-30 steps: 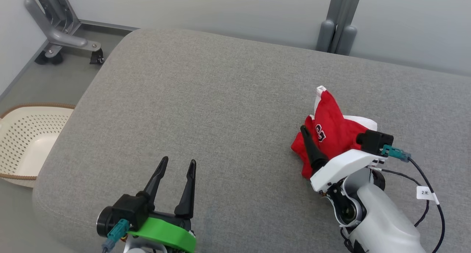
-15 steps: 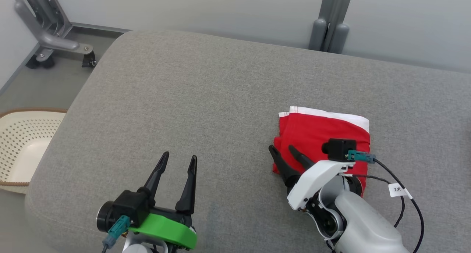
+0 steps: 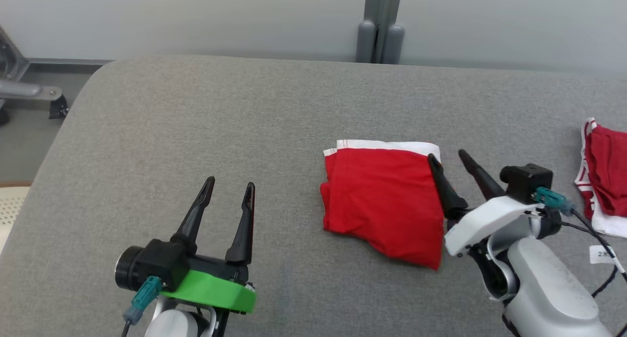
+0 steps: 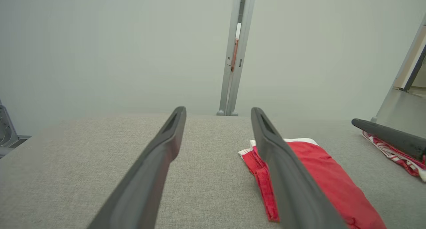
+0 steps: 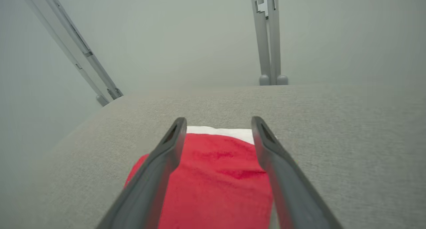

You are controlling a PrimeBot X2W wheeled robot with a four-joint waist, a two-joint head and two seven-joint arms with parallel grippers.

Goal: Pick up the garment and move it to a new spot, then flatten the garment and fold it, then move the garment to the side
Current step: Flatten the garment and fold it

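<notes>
The folded red garment (image 3: 382, 200) lay flat on the grey cushion (image 3: 196, 121), a bit right of centre in the head view. It was close to square (honestly hard to call a long axis), maybe slightly longer running away from the robot. Its white band edge pointed at the far wall and its near edge slanted down toward the right. The right gripper (image 3: 446, 156) sat at the garment's right edge, its 2 fingers spread and gripping nothing. The left gripper (image 3: 230, 182) was spread too, empty, over bare cushion well to the garment's left. A second red-and-white piece (image 3: 605, 180) lay at the far right.
</notes>
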